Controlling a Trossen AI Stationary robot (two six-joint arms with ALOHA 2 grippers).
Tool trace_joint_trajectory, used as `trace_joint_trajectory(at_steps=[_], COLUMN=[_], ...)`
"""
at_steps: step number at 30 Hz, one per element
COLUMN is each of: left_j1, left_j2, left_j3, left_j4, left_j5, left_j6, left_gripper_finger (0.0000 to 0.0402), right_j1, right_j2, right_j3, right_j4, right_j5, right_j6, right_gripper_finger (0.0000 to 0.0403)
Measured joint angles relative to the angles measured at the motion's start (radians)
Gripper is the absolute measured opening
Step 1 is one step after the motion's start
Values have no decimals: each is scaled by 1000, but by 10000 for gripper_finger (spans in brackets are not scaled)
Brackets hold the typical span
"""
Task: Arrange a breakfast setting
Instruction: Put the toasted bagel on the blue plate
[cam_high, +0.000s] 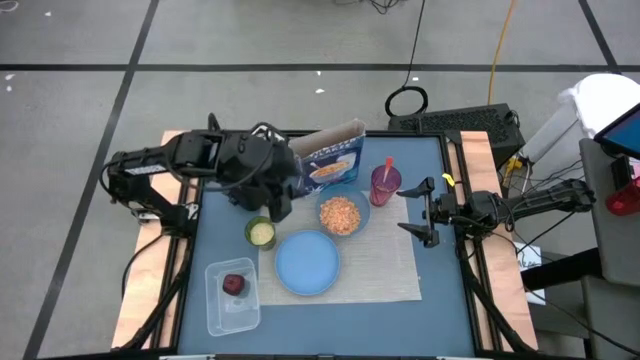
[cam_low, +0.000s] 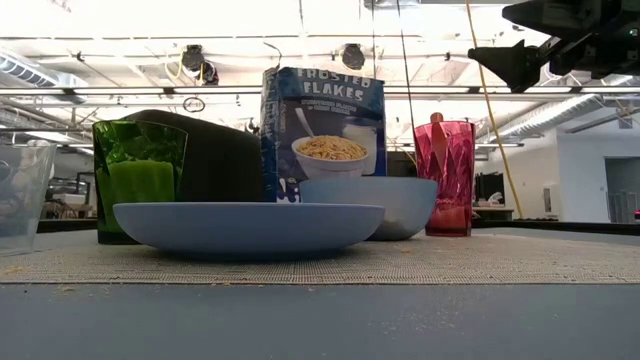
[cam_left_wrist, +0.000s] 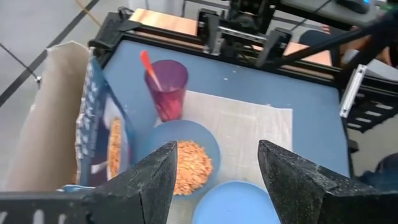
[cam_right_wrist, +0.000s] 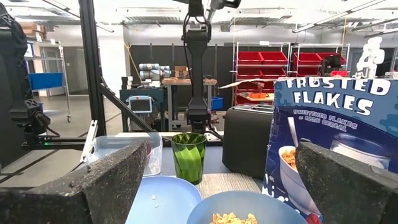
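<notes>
The beige placemat (cam_high: 390, 265) lies on the blue table. On it sit the light-blue plate (cam_high: 307, 262) and the blue bowl (cam_high: 343, 215), which is filled with cereal. The blue cereal box (cam_high: 330, 160) stands open behind the bowl. The purple cup (cam_high: 385, 185) stands to the bowl's right, with the orange-handled spoon (cam_left_wrist: 148, 62) upright in it. The dark-red fruit (cam_high: 233, 284) lies in a clear container. My left gripper (cam_left_wrist: 214, 180) is open and empty, above the table left of the bowl. My right gripper (cam_high: 425, 212) is open and empty, raised right of the cup.
A green cup (cam_high: 261, 232) stands left of the plate. The clear container (cam_high: 232, 296) sits at the near left. A dark box-shaped object (cam_right_wrist: 247, 140) stands behind the green cup, beside the cereal box. The placemat's near right part is bare.
</notes>
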Motion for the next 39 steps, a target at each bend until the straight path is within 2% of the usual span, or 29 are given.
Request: trace_joint_trajectory(at_steps=[14, 21, 26, 33, 39], left_j1=[-94, -83, -35, 87, 223], left_j2=[0, 0, 0, 0, 0], left_j3=[0, 0, 0, 0, 0], left_j4=[0, -128, -282, -421, -478], left_j5=[-10, -179, -258, -273, -274], left_j6=[-53, -138, -206, -228, -206], left_gripper_finger=[230, 230, 230, 230, 230], right_j1=[0, 0, 0, 0, 0], right_j2=[0, 0, 0, 0, 0], right_j3=[0, 0, 0, 0, 0], right_j4=[0, 0, 0, 0, 0], right_j5=[0, 0, 0, 0, 0], right_j6=[0, 0, 0, 0, 0], right_gripper_finger=[396, 396, 396, 396, 396])
